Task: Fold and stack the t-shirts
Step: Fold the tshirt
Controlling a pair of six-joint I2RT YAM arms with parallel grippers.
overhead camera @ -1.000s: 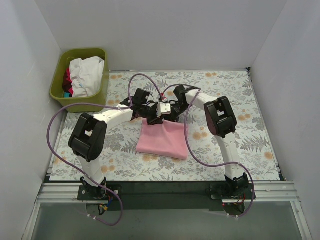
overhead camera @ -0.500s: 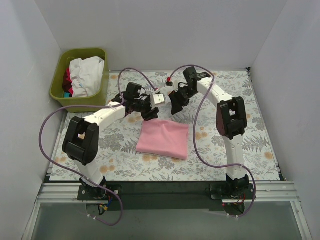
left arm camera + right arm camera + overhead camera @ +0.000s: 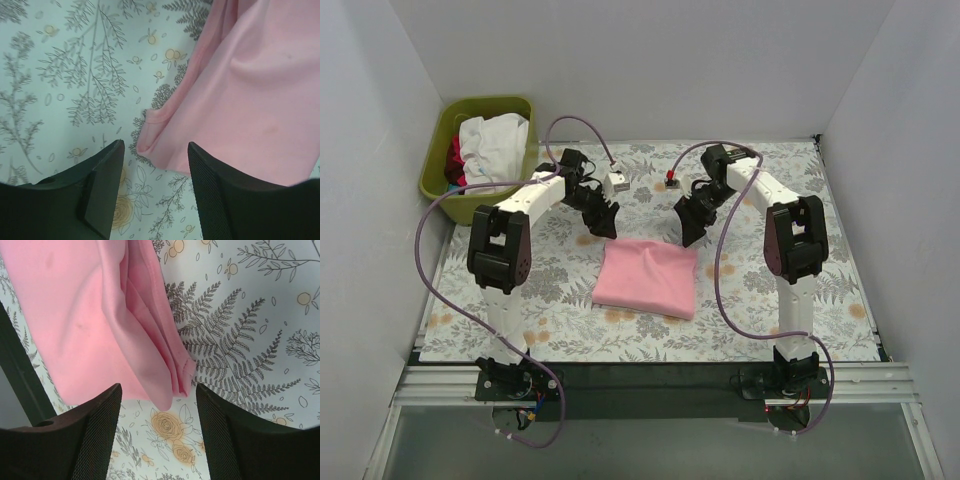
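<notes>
a soft, smooth pink t-shirt (image 3: 647, 278), folded into a near-square pad with no clear long axis, lies flat near the middle of the flower-printed worktop (image 3: 820, 290), slightly skewed to its edges. left gripper (image 3: 154, 165) and right gripper (image 3: 157, 405) are both released, each above a far corner where layered folds show. a green plastic bin (image 3: 435, 170) at the far left corner holds crumpled white and red cloth, number unclear.

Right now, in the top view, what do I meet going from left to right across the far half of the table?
bin → left claw → right claw
</notes>
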